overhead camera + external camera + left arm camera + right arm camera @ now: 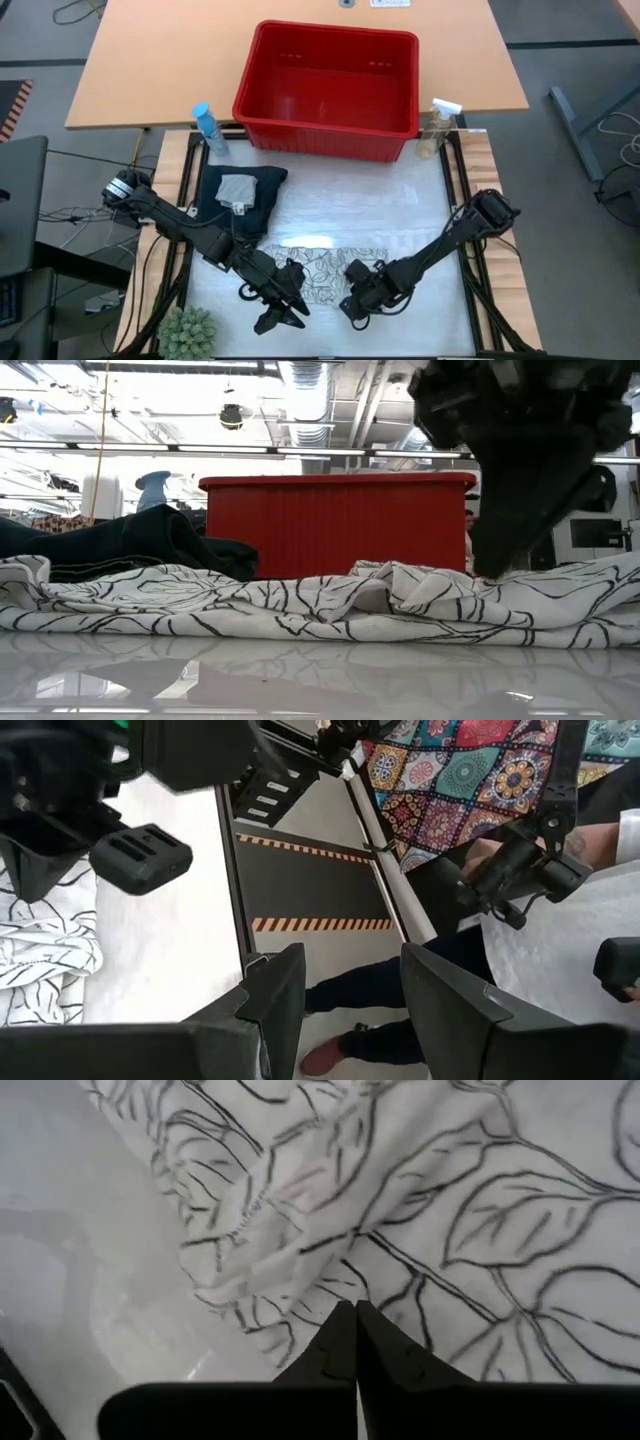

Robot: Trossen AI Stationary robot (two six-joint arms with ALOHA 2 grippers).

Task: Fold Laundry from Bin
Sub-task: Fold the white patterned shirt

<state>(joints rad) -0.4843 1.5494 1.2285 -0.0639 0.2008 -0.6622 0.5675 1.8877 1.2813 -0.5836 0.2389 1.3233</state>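
Note:
The white leaf-print cloth [322, 268] lies rumpled on the table's near middle. My right gripper [356, 300] is shut and empty at its near right part. My left gripper [284, 314] hovers open at the cloth's near left end with nothing between its fingers [275, 1005]. The dark trousers [238, 205] lie folded at the left, and the small grey cloth [238, 189] rests flat on top of them. The red bin [330, 90] stands at the far side; no laundry shows inside it. My right gripper holds nothing between its two shut fingertips [385, 1342]. The fingers come steeply from above, slanting in from the table's right. The cloth stays on the table, bunched into ridges beside the tips [420, 592].
A blue spray bottle [206, 126] stands left of the bin and a clear one [437, 127] right of it. A green plant [187, 335] sits at the near left corner. A person's legs [350, 1005] show beyond the table's near edge.

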